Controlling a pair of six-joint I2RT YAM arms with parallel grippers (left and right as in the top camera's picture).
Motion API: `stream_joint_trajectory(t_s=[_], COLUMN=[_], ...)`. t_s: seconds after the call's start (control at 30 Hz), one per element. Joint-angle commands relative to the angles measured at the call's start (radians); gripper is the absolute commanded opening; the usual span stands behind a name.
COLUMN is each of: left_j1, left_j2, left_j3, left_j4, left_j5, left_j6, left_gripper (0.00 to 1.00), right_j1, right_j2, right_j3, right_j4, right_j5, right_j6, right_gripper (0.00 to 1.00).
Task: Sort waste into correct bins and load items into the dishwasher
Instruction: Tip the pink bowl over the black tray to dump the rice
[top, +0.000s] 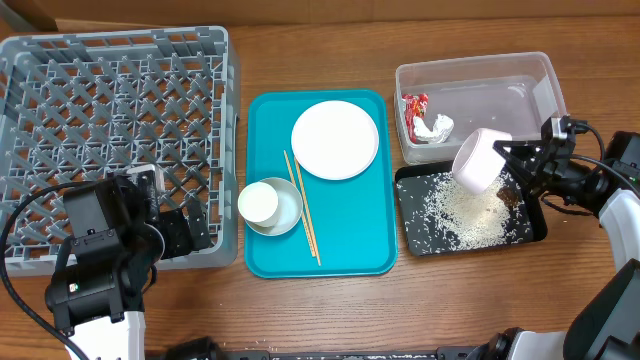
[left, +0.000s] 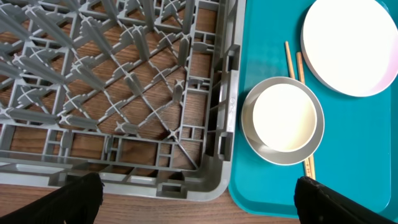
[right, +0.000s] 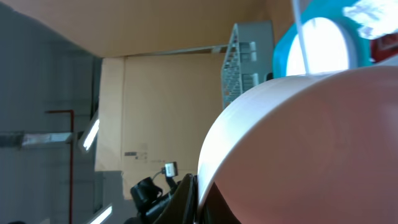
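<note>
Start at your left. The large square grey plastic dish rack (top: 120, 110) holds no dishes. Your left gripper (left: 198, 186) hangs over its near right corner with the fingers spread wide and nothing between them.

Next comes the flat teal serving tray (top: 350, 240). It carries the round white plate (top: 335, 140), the pale grey-blue bowl (top: 285, 215) with the small white cup (top: 258, 202) nested inside it, and the thin wooden chopsticks (top: 303, 215) lying right against that bowl.

Further right, the clear plastic rectangular tub (top: 470, 62) contains the red printed snack wrapper (top: 413, 108) and the crumpled white tissue (top: 435, 128). Below it, the shallow black rectangular tray (top: 405, 245) is strewn with white rice-like grains (top: 460, 210), with a small brown food scrap (top: 507, 195) among them.

Your right gripper (top: 510, 165) is clamped on the small pink bowl (top: 480, 160), which is tipped on its side above the black tray.

Watch for these risks:
- **Slipping bowl:** the bowl looks pinched by its wall only, so a fast swing towards the rack could let it rotate or slip.
- **Stray grains:** any grains clinging inside could drop onto the teal tray on the way.
- **Arm conflict:** your left arm sits at the rack's near corner, so the two arms may meet there.
- **Nested cup:** lifting the grey-blue bowl may topple the cup or drag the chopsticks.
</note>
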Motion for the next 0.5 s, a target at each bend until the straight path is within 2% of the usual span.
stream_joint_trajectory(t_s=[0.0, 0.03, 0.07, 0.13, 0.27, 0.37, 0.47], left_j1=[0.005, 0.005, 0.005, 0.005, 0.005, 0.005, 0.005], left_j2=[-0.010, -0.010, -0.010, -0.010, -0.010, -0.010, -0.010], left_j3=[0.024, 0.024, 0.024, 0.024, 0.024, 0.024, 0.024], left_j4=[0.003, 0.003, 0.003, 0.003, 0.003, 0.003, 0.003], left_j5=[0.014, 0.014, 0.014, 0.014, 0.014, 0.014, 0.014], left_j6=[0.016, 0.016, 0.016, 0.016, 0.016, 0.016, 0.016], left_gripper=[1.00, 1.00, 1.00, 1.00, 1.00, 1.00, 1.00], right_j1=[0.003, 0.003, 0.006, 0.018, 0.019, 0.034, 0.044], right_j2=[-0.001, -0.001, -0.001, -0.003, -0.003, -0.005, -0.005], right_j3=[-0.003, -0.003, -0.003, -0.002, -0.003, -0.002, -0.002], right_j4=[-0.029, -0.018, -0.001, -0.021, -0.022, -0.012, -0.024], right_j5=[0.103, 0.067, -0.033, -0.051, 0.022, -0.049, 0.102], right_j6=[0.024, -0.023, -0.132, -0.216, -0.134, -0.240, -0.150], right_gripper=[0.04, 0.04, 0.04, 0.04, 0.04, 0.04, 0.04])
